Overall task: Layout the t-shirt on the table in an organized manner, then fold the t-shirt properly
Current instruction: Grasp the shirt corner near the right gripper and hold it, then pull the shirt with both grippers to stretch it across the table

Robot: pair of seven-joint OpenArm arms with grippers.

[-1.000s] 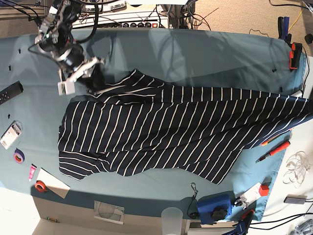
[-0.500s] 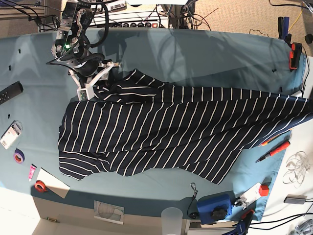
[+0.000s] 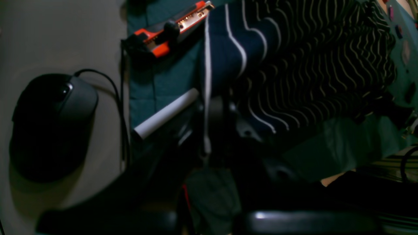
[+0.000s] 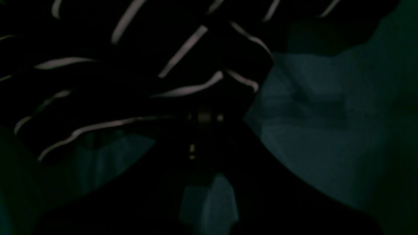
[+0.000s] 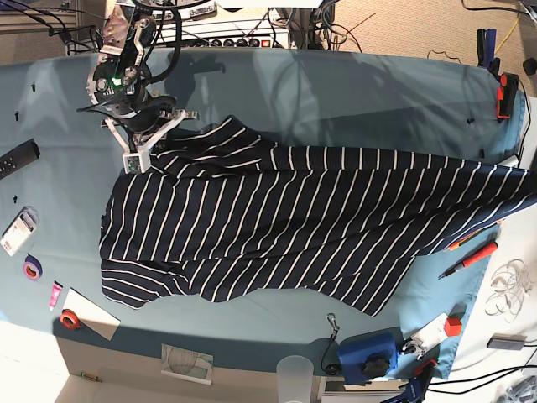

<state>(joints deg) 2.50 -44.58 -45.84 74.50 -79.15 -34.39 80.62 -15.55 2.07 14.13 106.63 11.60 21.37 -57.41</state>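
The dark striped t-shirt [image 5: 294, 218] lies spread crosswise on the teal table [image 5: 336, 92], and its right end runs off the base view's right edge. My right gripper [image 5: 141, 155] sits at the shirt's upper-left corner, shut on a fold of the fabric. The right wrist view is very dark and shows striped cloth [image 4: 130, 65] bunched right at the jaws. In the left wrist view my left gripper [image 3: 209, 143] is shut on the t-shirt's hem [image 3: 207, 81], held past the table's edge. The left arm itself is outside the base view.
A remote [image 5: 18, 158], tape rolls [image 5: 32, 268] and a small card lie along the left edge. A red screwdriver [image 5: 470, 259], a blue device [image 5: 367, 353] and a plastic cup [image 5: 294, 374] sit at front right. A computer mouse [image 3: 52, 124] and an orange tool [image 3: 173, 27] lie near the left gripper.
My right gripper came down from beside the shirt onto its upper-left corner and shut there. The fabric at that corner is still bunched. The left side has not moved.
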